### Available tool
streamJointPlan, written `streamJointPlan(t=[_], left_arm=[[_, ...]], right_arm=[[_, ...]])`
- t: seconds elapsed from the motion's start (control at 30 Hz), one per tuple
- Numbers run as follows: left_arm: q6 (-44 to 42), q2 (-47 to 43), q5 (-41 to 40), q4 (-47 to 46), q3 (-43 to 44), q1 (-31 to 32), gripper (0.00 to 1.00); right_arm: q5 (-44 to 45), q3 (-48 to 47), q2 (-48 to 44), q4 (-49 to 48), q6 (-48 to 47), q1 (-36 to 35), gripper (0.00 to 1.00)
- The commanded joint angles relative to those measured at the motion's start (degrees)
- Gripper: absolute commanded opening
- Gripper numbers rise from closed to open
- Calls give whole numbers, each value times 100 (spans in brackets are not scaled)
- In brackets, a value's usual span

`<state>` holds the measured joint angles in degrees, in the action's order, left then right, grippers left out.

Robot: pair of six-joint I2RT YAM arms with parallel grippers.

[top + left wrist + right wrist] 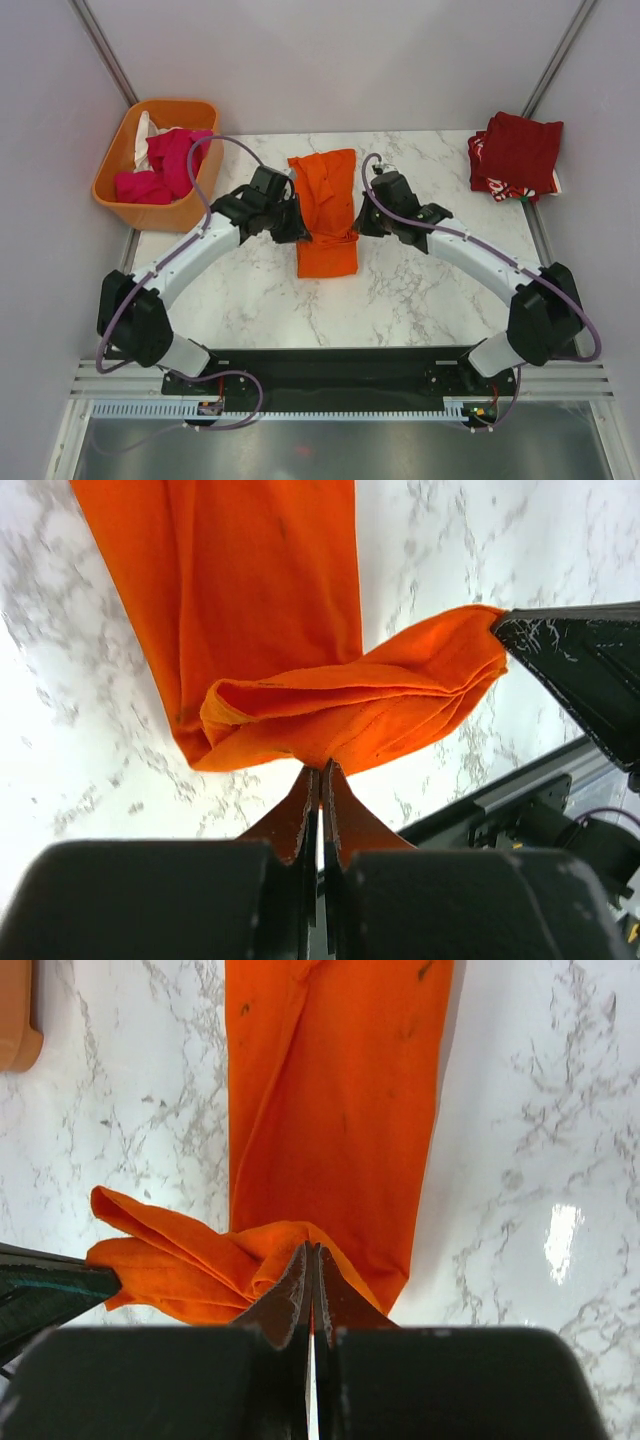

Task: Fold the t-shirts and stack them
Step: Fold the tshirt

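A bright orange t-shirt [327, 208] lies as a long narrow strip on the marble table, partly folded over at its middle. My left gripper [301, 232] is shut on its left edge, and the pinched cloth [330, 715] is lifted in a bunch. My right gripper [358, 226] is shut on its right edge, holding the same raised fold [200, 1260]. A stack of dark red and red-and-white patterned t-shirts [516, 155] lies at the far right. Magenta [165, 165] and white [146, 135] t-shirts sit in the basket.
An orange plastic basket [130, 200] stands at the far left corner, partly off the marble table [420, 290]. Its corner shows in the right wrist view [15, 1015]. The other arm's finger shows at the edge of each wrist view.
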<state>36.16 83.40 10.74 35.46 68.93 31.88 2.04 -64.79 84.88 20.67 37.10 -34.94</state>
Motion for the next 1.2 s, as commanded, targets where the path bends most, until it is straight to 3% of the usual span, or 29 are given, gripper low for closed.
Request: streamJointPlan(t=[0.0, 0.63, 0.7, 0.73, 0.77, 0.8, 0.83, 0.9, 0.93, 1.07, 1.17], left_arm=[[-609, 552, 314, 101, 700, -269, 2], [-821, 2716, 534, 435, 2748, -920, 3], [-795, 3024, 499, 488, 2898, -981, 3], [-760, 3120, 464, 505, 3012, -1051, 8], [-742, 3235, 464, 514, 3082, -1087, 18], [-742, 3471, 420, 540, 3179, -1122, 37], [-725, 3612, 394, 593, 3380, -1227, 66], [-690, 3945, 350, 707, 3644, -1342, 76], [-681, 4000, 350, 795, 3854, -1438, 87], [-760, 3755, 70, 927, 3989, -1500, 88], [-804, 3202, -133, 927, 3629, -1474, 86]], right_arm=[[-134, -647, 458, 25, -353, 232, 0], [-697, -2933, 2954, 289, -635, 910, 1], [-731, -3161, 3261, 324, -608, 989, 14], [-767, -3388, 3385, 333, -608, 998, 45], [-758, -3521, 3508, 402, -608, 1059, 57], [-758, -3653, 3744, 455, -608, 1094, 71], [-671, -3968, 3851, 613, -608, 1129, 75], [-618, -4277, 4071, 745, -643, 1243, 79], [-539, -4513, 4106, 807, -669, 1287, 80], [-310, -4569, 3669, 966, -984, 1481, 82], [-248, -4078, 3143, 913, -1179, 1490, 82]])
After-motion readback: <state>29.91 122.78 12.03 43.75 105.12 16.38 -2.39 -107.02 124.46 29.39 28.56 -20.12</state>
